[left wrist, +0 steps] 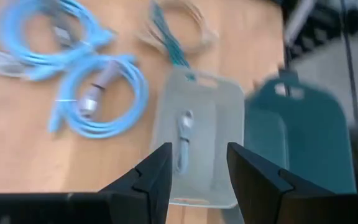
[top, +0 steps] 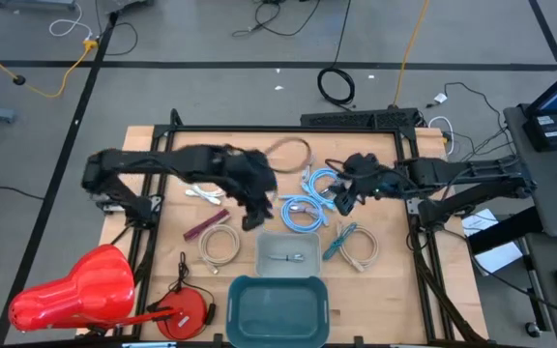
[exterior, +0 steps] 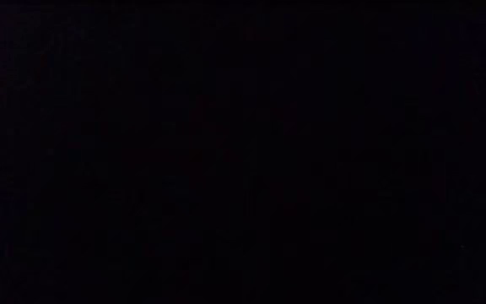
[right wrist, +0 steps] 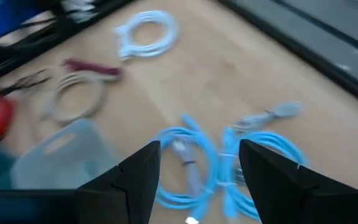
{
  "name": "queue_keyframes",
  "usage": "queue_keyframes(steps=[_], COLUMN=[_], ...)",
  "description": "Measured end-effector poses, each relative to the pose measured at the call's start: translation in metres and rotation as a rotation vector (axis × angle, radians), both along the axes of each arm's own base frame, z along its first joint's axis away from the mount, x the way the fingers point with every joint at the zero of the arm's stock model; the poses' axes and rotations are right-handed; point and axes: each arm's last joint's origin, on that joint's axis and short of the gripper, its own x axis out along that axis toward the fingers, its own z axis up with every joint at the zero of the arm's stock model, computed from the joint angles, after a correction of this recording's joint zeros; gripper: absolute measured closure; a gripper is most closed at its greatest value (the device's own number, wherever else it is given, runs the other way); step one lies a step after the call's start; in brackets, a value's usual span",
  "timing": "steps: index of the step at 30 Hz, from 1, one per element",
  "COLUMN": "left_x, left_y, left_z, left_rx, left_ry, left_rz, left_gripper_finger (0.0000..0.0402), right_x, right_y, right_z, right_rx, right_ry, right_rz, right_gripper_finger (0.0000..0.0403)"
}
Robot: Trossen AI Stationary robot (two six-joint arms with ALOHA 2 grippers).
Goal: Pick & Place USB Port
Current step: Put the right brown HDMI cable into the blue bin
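While the left gripper [left wrist: 197,171] is held open and empty above the clear tray [left wrist: 199,146], the right gripper [right wrist: 199,163] is likewise parted over blue cables [right wrist: 194,165].

A robotics lab or workshop: a wooden worktop [top: 375,280] in a black metal frame [top: 288,129] stands on a grey floor [top: 211,87] marked with tape lines, loose cables [top: 336,85] trailing across it beyond the far edge.

Counted on table: two light-blue coiled cables [top: 305,213] [top: 320,182], two beige coils [top: 220,246] [top: 359,248] [top: 293,150], one white cable [top: 204,194], one clear tray [top: 288,253], one teal bin [top: 278,309].
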Motion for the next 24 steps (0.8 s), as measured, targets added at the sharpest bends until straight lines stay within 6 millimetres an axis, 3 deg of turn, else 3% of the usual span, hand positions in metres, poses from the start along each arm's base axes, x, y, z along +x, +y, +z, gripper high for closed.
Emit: queue_keyframes(steps=[4,8,12,17,24], left_x=[-0.037,-0.071,-0.092,-0.099,-0.093], left_y=[0.006,0.021,0.039,0.05,0.055], left_z=[0.026,0.026,0.017,0.003,-0.036], left_rx=[0.11,0.288,0.34,0.346,0.3], left_ry=[-0.009,0.156,0.362,0.455,0.529], left_rz=[0.255,0.567,0.742,0.816,0.768], left_gripper_finger=[0.0245,0.0245,0.0245,0.0245,0.0245], right_x=[0.021,0.04,0.052,0.053,0.051], right_y=[0.011,0.016,0.016,0.009,0.009], right_z=[-0.009,-0.021,-0.026,-0.026,-0.029], right_rx=[-0.015,-0.034,-0.034,-0.03,-0.019], right_ry=[0.006,0.014,-0.013,-0.013,0.026], right_rz=[0.138,0.164,0.159,0.127,0.193], right_gripper_finger=[0.0193,0.0193,0.0193,0.0193,0.0193])
